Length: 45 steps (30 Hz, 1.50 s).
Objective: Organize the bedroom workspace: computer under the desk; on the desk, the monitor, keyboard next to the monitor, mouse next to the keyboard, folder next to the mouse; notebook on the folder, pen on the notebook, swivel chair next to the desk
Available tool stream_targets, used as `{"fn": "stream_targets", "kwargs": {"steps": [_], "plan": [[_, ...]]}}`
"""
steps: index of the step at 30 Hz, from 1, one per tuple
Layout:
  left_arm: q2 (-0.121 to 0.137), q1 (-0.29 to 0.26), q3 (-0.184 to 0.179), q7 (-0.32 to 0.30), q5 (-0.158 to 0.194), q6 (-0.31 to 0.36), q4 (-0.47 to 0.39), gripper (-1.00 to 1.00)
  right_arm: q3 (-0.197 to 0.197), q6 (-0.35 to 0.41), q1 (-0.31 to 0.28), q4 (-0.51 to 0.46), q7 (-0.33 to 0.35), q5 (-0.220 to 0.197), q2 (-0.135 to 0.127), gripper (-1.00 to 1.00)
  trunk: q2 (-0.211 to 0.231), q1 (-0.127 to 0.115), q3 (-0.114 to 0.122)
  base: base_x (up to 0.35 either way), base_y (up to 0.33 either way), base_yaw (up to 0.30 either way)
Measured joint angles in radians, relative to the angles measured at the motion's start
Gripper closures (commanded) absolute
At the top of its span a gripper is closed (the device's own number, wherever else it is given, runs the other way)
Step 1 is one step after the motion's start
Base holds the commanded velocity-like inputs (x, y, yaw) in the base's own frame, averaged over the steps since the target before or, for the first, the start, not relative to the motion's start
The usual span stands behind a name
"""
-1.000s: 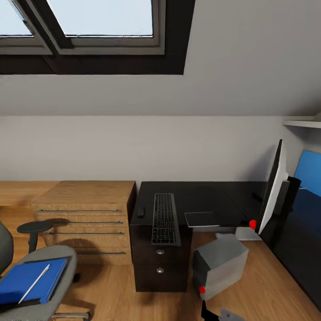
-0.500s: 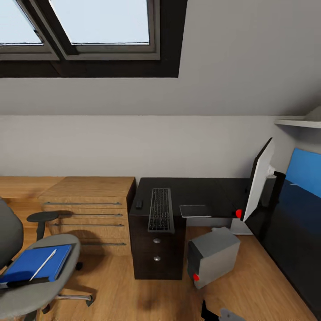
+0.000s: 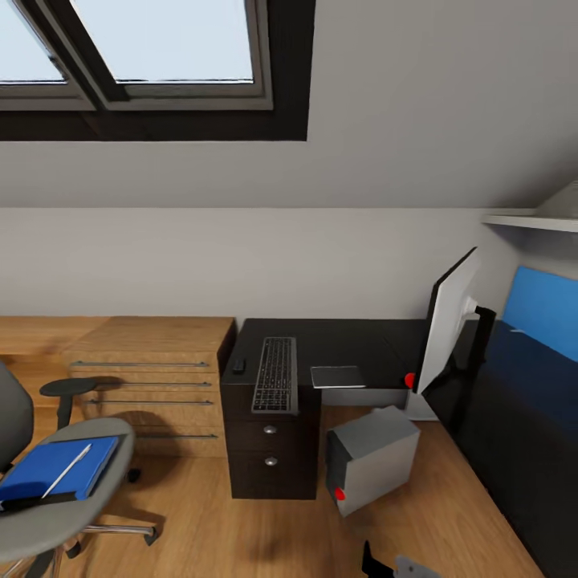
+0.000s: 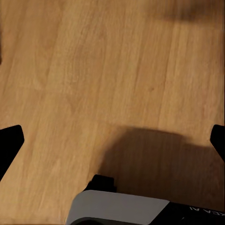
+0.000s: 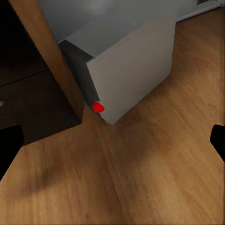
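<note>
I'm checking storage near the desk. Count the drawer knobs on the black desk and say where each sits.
2. Both round silver knobs are on the drawer fronts of the desk, below the keyboard: the upper knob and the lower knob directly under it. Other sides may hide more.

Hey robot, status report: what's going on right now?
Both end effectors open, empty, over floor. Folder with pen on chair; keyboard, mouse, notebook on desk. Computer on floor beside drawers.
</note>
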Motion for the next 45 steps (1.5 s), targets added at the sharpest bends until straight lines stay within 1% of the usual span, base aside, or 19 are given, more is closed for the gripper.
{"fn": "stream_targets", "kwargs": {"steps": [8, 11, 16, 37, 39, 45], "plan": [[0.0, 0.0, 0.001, 0.0, -0.002, -0.009, 0.0, -1.0, 0.0, 0.001, 0.0, 0.0, 0.0, 0.001, 0.0, -1.0, 0.0, 0.0, 0.0, 0.0, -0.079, 0.0], [0.0, 0.0, 0.001, 0.001, -0.002, -0.026, 0.0, -1.0, 0.0, 0.001, 0.0, 0.0, 0.0, 0.001, 0.0, -1.0, 0.021, -0.011, 0.009, 0.0, -0.01, 0.0], [0.0, 0.0, 0.001, 0.002, -0.001, -0.036, 0.0, -1.0, 0.0, 0.001, 0.0, 0.0, 0.0, 0.001, 0.0, -1.0, 0.056, -0.031, 0.025, 0.0, -0.003, 0.0], [0.0, 0.0, 0.001, 0.002, 0.0, -0.037, 0.001, -1.0, 0.003, 0.001, 0.0, 0.0, 0.001, 0.002, 0.0, -1.0, 0.203, -0.111, 0.091, 0.0, 0.0, 0.0], [0.0, 0.0, 0.001, 0.002, 0.0, -0.036, 0.001, -1.0, 0.003, 0.0, 0.0, 0.0, 0.001, 0.007, 0.0, -1.0, 0.217, -0.119, 0.097, 0.0, 0.0, 0.0], [-0.001, 0.0, 0.001, 0.002, 0.0, -0.033, 0.02, -1.0, 0.003, 0.001, 0.0, 0.0, 0.0, 0.053, 0.0, -1.0, 0.259, -0.142, 0.116, 0.0, 0.0, 0.0]]}}
